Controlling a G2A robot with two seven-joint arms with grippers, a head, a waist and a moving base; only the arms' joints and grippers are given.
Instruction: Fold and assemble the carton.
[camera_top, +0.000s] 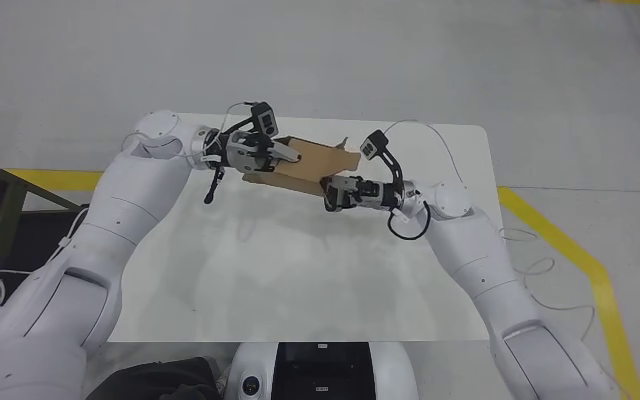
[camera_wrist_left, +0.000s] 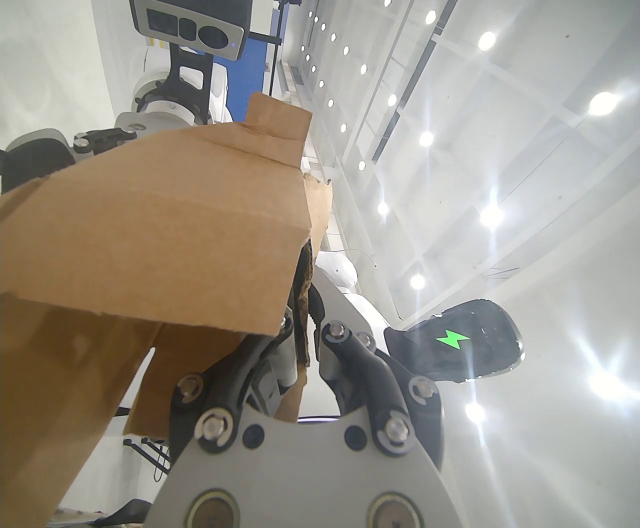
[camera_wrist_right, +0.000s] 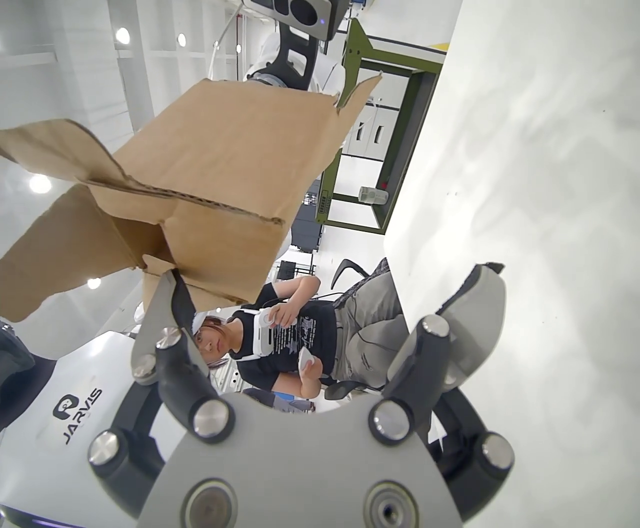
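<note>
The brown carton is held up above the far middle of the white table, partly opened, with loose flaps at both ends. My left gripper holds its left end. In the left wrist view this gripper is shut on a corrugated edge of the carton. My right gripper sits at the carton's near right corner. In the right wrist view this gripper is open wide, and one of its fingers touches a small flap of the carton.
The table lies bare under the carton and towards me. A black cable hangs from the left wrist over the table's left side. A green-framed bench stands beyond the table's edge.
</note>
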